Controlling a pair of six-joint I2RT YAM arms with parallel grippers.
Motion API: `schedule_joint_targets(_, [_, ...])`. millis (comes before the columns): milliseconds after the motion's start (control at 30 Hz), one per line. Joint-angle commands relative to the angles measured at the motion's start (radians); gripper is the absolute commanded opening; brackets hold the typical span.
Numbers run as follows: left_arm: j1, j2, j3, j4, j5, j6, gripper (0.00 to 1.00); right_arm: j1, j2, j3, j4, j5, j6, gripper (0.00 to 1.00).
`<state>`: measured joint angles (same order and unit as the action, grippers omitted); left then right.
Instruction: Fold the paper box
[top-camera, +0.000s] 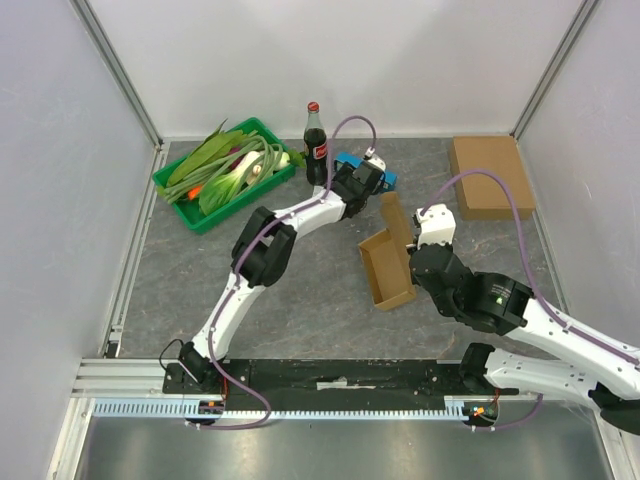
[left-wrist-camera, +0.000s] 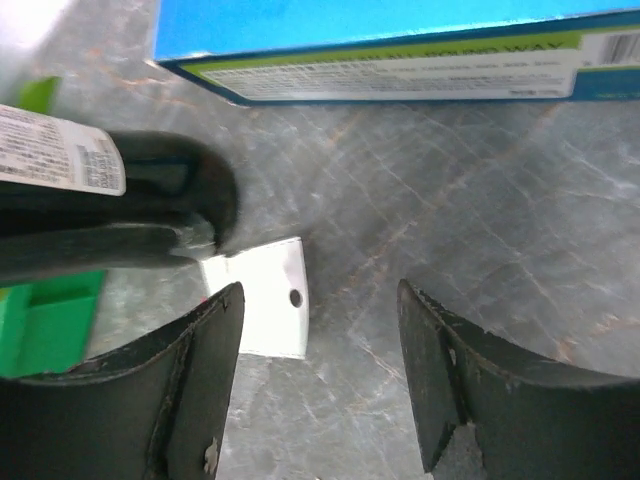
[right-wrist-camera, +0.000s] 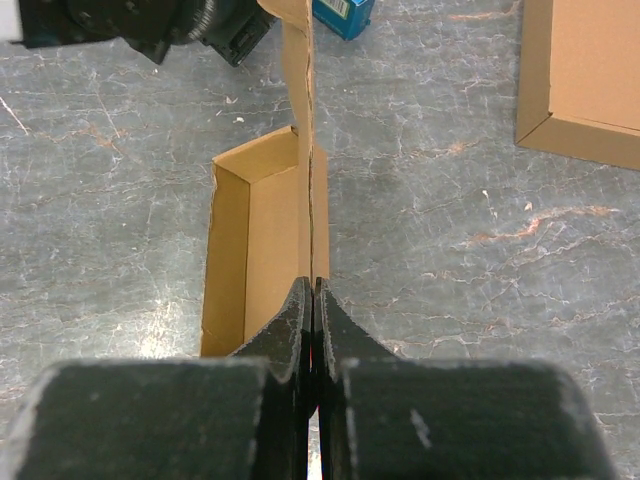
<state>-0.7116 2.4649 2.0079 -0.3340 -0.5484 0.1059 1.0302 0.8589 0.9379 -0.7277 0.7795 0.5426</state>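
Currently the paper box (top-camera: 388, 268) sits near the middle of the table, between the two arms, and I judge it partly folded. Its long tray is formed, with side walls and one end wall standing. One tall flap (right-wrist-camera: 305, 150) stands upright along the side nearest the right arm and is not yet turned down or tucked. The far end near the left arm looks unfinished, though I cannot tell its exact state from above.

The right gripper (right-wrist-camera: 313, 290) is pinched closed on the upper edge of that flap, holding it vertical. The left gripper (left-wrist-camera: 320, 292) stands with its jaws apart and nothing between them, low over the table at the far side, off the box.

Surroundings: a cola bottle (top-camera: 315, 142) lies just beside the left gripper's left finger in the wrist view, and a blue carton (left-wrist-camera: 380, 40) lies close ahead of it. A small white tag (left-wrist-camera: 268, 300) lies on the table (left-wrist-camera: 480, 200) under the open jaws. A green tray of vegetables (top-camera: 188, 210) occupies the far left; a second cardboard piece (top-camera: 490, 177) lies at the far right, well apart.

Obstruction risk, in my judgement: the bottle and carton are close to the left gripper but leave its path back to the box clear.
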Motion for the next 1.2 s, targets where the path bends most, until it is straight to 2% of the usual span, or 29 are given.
schedule_joint_targets(0, [-0.002,0.094,0.061,-0.056,-0.231,0.224,0.67,-0.002,-0.029,0.012,0.011,0.003,0.017,0.00])
schedule_joint_targets(67, [0.001,0.097,0.054,-0.048,-0.246,0.247,0.65,-0.002,-0.037,0.009,0.013,-0.002,0.022,0.00])
schedule_joint_targets(200, [0.011,0.098,0.040,-0.045,-0.254,0.275,0.49,-0.001,-0.050,0.006,0.013,-0.006,0.029,0.00])
schedule_joint_targets(367, [0.012,0.088,0.000,-0.037,-0.209,0.288,0.42,-0.001,-0.063,0.002,0.017,-0.009,0.033,0.00])
schedule_joint_targets(467, [0.018,0.095,0.002,-0.002,-0.245,0.327,0.25,-0.002,-0.051,0.006,0.016,-0.019,0.028,0.00])
schedule_joint_targets(500, [0.020,0.091,0.002,-0.003,-0.242,0.324,0.14,-0.002,-0.047,0.003,0.014,-0.017,0.026,0.00])
schedule_joint_targets(533, [0.020,0.060,-0.003,-0.005,-0.239,0.299,0.08,-0.002,-0.043,0.002,0.017,-0.014,0.026,0.00])
schedule_joint_targets(600, [0.021,0.011,-0.024,-0.051,-0.197,0.244,0.02,-0.004,-0.028,0.006,0.019,-0.011,0.028,0.00])
schedule_joint_targets(667, [0.024,-0.084,-0.035,-0.121,-0.162,0.123,0.02,-0.002,-0.026,-0.001,0.042,-0.017,0.020,0.00])
schedule_joint_targets(700, [0.026,-0.130,-0.043,-0.213,-0.142,0.070,0.02,-0.004,-0.027,-0.016,0.057,-0.025,0.011,0.00])
schedule_joint_targets(733, [0.027,-0.179,-0.061,-0.247,-0.121,-0.049,0.02,-0.005,-0.029,-0.022,0.088,-0.034,0.002,0.00])
schedule_joint_targets(767, [0.031,-0.298,-0.137,-0.267,-0.084,-0.096,0.02,-0.009,-0.034,-0.027,0.106,-0.064,-0.027,0.00])
schedule_joint_targets(833, [0.032,-0.418,-0.226,-0.324,-0.032,-0.280,0.02,-0.027,-0.035,-0.043,0.148,-0.091,-0.050,0.00])
schedule_joint_targets(900, [0.035,-0.623,-0.389,-0.329,0.144,-0.366,0.02,-0.073,-0.026,-0.059,0.175,-0.171,-0.096,0.00])
schedule_joint_targets(933, [0.035,-0.703,-0.455,-0.285,0.222,-0.427,0.02,-0.094,-0.024,-0.063,0.207,-0.207,-0.111,0.00])
schedule_joint_targets(967, [0.035,-0.772,-0.597,-0.251,0.395,-0.448,0.02,-0.116,-0.020,-0.079,0.226,-0.248,-0.122,0.00])
schedule_joint_targets(1000, [0.035,-0.908,-0.662,-0.219,0.480,-0.466,0.02,-0.157,-0.017,-0.085,0.243,-0.331,-0.148,0.00])
schedule_joint_targets(1033, [0.035,-0.970,-0.783,-0.151,0.551,-0.507,0.02,-0.171,-0.012,-0.088,0.273,-0.370,-0.158,0.00])
schedule_joint_targets(1067, [0.035,-1.024,-0.841,-0.113,0.725,-0.524,0.02,-0.183,-0.002,-0.094,0.289,-0.399,-0.165,0.00])
schedule_joint_targets(1133, [0.035,-1.182,-0.978,0.011,0.885,-0.566,0.02,-0.216,0.020,-0.091,0.333,-0.515,-0.200,0.00])
schedule_joint_targets(1167, [0.035,-1.227,-1.014,0.057,1.024,-0.590,0.02,-0.225,0.049,-0.085,0.344,-0.548,-0.214,0.00])
